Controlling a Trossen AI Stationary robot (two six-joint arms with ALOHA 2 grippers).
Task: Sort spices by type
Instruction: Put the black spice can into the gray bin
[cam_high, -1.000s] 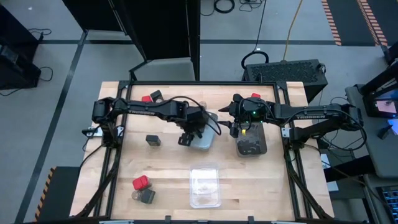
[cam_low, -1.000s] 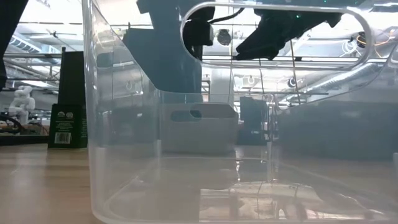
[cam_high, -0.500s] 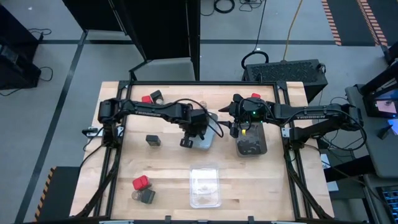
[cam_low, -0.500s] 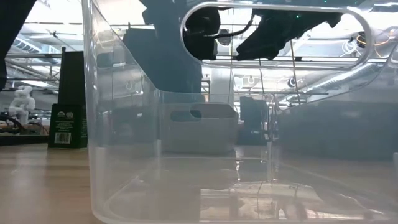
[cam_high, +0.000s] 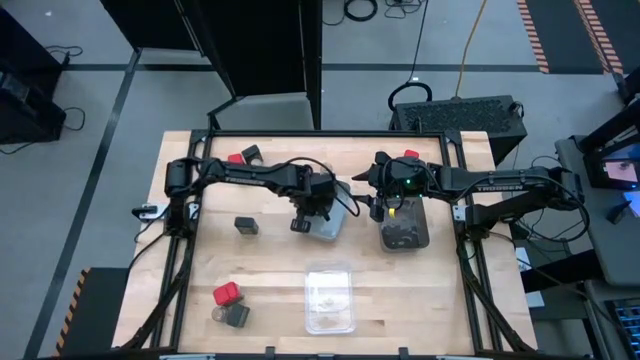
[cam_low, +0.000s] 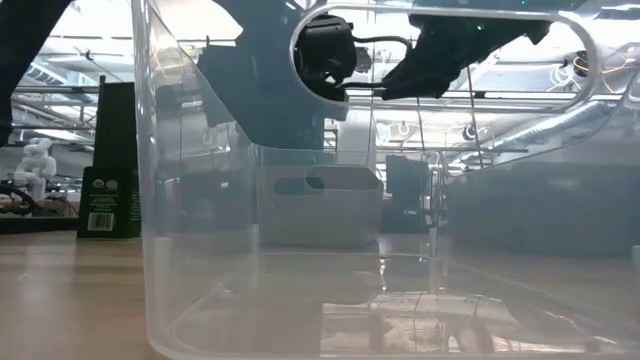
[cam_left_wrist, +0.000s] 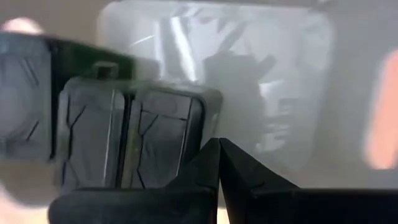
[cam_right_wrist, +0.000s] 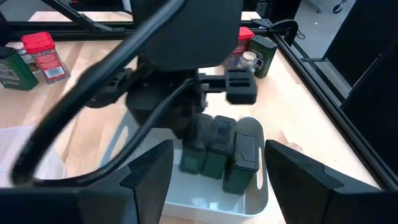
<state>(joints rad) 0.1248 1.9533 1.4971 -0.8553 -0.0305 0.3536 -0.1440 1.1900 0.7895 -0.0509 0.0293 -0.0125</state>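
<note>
Three dark spice blocks (cam_right_wrist: 217, 154) stand side by side in a clear tray (cam_high: 335, 222) at the table's middle; the left wrist view shows them close up (cam_left_wrist: 130, 143). My left gripper (cam_high: 300, 225) points down into this tray, shut, its tips (cam_left_wrist: 219, 148) at the edge of one block. My right gripper (cam_right_wrist: 217, 186) hangs open over the far end of the dark tray (cam_high: 403, 228). Loose spices lie on the table: a dark block (cam_high: 245, 225), a red block (cam_high: 228, 293) beside a dark one (cam_high: 236, 315), and a red and a dark one (cam_high: 240, 156). My left gripper comes from above with shut fingers, and its tips (cam_left_wrist: 211, 155) stand right beside a dark block's side (cam_left_wrist: 202, 121) in the clear tray. Whether they touch the block I cannot tell.
A second clear tray (cam_high: 330, 298) sits near the table's front edge and fills the low view (cam_low: 200, 250). One red spice (cam_high: 410, 155) stands at the far edge by the right arm. Bare wood lies between the trays and the left-hand spices.
My left gripper has sunk toward the clear tray with the dark blocks and shifted a little toward the table's right edge. The right arm has kept still.
</note>
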